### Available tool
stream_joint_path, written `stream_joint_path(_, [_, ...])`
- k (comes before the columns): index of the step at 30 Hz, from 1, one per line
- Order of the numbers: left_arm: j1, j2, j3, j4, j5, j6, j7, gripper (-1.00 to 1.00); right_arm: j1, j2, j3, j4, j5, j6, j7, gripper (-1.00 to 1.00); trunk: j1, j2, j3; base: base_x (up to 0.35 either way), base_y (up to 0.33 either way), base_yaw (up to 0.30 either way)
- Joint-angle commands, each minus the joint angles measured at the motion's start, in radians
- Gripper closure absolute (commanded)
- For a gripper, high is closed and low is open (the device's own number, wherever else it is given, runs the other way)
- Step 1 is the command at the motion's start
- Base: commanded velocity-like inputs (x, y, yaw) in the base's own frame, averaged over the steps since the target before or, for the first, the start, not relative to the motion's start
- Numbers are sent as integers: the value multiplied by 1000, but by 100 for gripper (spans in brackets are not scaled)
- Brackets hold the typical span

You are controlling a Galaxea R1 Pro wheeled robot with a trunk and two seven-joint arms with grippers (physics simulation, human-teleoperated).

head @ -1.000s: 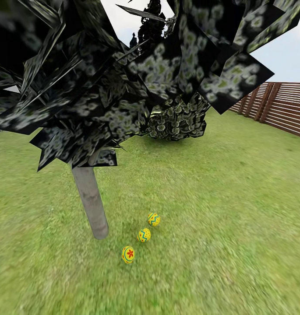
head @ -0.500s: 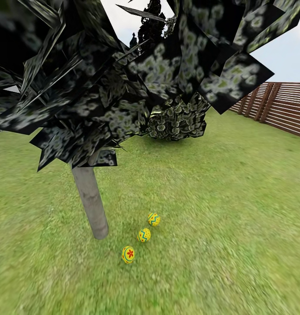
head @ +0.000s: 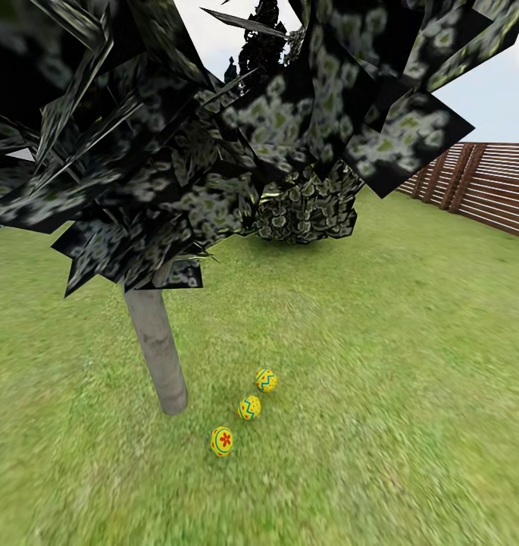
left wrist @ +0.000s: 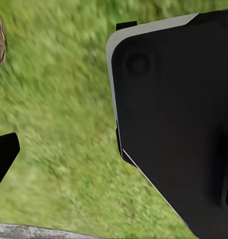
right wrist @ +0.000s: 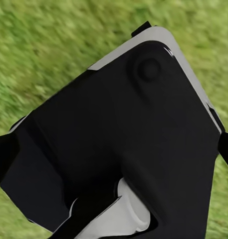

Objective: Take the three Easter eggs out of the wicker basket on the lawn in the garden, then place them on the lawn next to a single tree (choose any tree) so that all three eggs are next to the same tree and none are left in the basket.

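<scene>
All three Easter eggs [head: 248,407] sit in a row just beside the tree [head: 159,356] trunk on the lawn [head: 380,364], so it looks finished; can't tell either tool's state.

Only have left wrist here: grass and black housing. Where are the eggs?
Observer: Head view has all three on the lawn in a short row: flower egg, middle egg, far egg.
Operator: By a tree?
Observer: Yes, beside a pale grey trunk, with grass showing between it and each egg.
Operator: Anything else around?
Observer: A brown slat fence at the far right.
</scene>
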Motion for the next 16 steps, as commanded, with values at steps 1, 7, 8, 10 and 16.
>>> stream_joint_path(1, [-1, 0, -9, -2, 9, 1, 3, -100, -1, 0, 2, 2, -11, 2, 4, -100, 1, -2, -2, 0, 0, 0])
stream_joint_path(7, [-2, 0, -9, -4, 9, -2, 3, -100, -1, 1, 2, 2, -11, 2, 3, -100, 1, -2, -2, 0, 0, 0])
stream_joint_path(8, [-2, 0, -9, -4, 9, -2, 3, -100, -2, 1, 2, 2, -11, 2, 3, -100, 1, -2, -2, 0, 0, 0])
stream_joint_path(10, [-2, 0, -9, -4, 9, -2, 3, -100, -1, 1, 1, 2, -11, 2, 3, -100, 1, -2, -2, 0, 0, 0])
stream_joint_path(16, [-2, 0, -9, -4, 8, -2, 3, -100, -1, 1, 2, 2, -11, 2, 3, -100, 1, -2, -2, 0, 0, 0])
